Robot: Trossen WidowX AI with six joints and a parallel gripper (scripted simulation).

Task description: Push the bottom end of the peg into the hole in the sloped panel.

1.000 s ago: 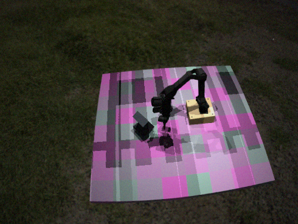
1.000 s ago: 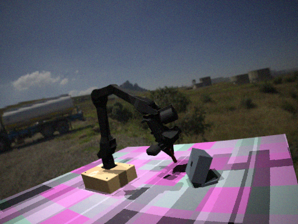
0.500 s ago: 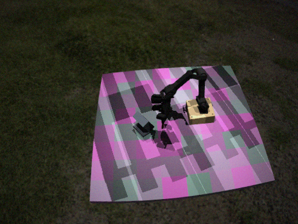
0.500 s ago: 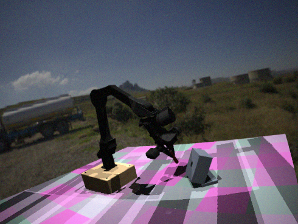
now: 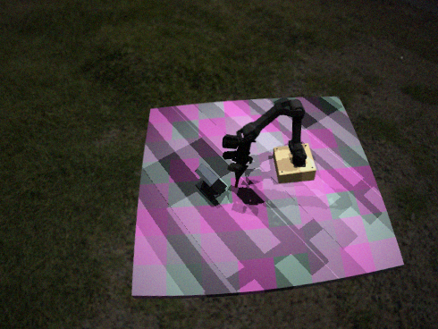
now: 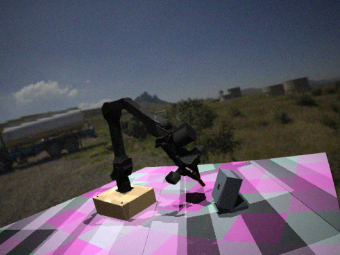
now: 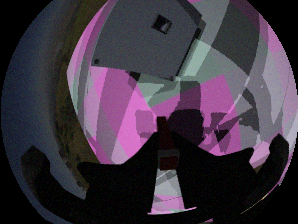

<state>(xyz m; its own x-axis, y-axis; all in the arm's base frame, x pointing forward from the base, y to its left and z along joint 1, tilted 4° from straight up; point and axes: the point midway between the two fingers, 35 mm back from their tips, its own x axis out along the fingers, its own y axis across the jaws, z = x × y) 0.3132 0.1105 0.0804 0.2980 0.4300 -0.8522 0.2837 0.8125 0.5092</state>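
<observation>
My gripper (image 5: 237, 171) (image 6: 191, 172) (image 7: 164, 135) is shut on the peg (image 5: 236, 181) (image 6: 200, 180) (image 7: 161, 137), a slim dark red stick. It holds the peg tilted above the table, with the free end pointing down and toward the sloped grey panel (image 5: 206, 172) (image 6: 228, 190) (image 7: 140, 32). The panel's face has one small square hole (image 6: 218, 186) (image 7: 161, 24). The peg's tip is a short way from the face, apart from it, and below the hole in the wrist view.
The arm stands on a tan block (image 5: 292, 166) (image 6: 123, 201) behind the gripper. The panel sits on a dark foot (image 5: 215, 188) (image 6: 240, 206). The table (image 5: 268, 250) (image 6: 277, 222) has a pink, grey and green patchwork top.
</observation>
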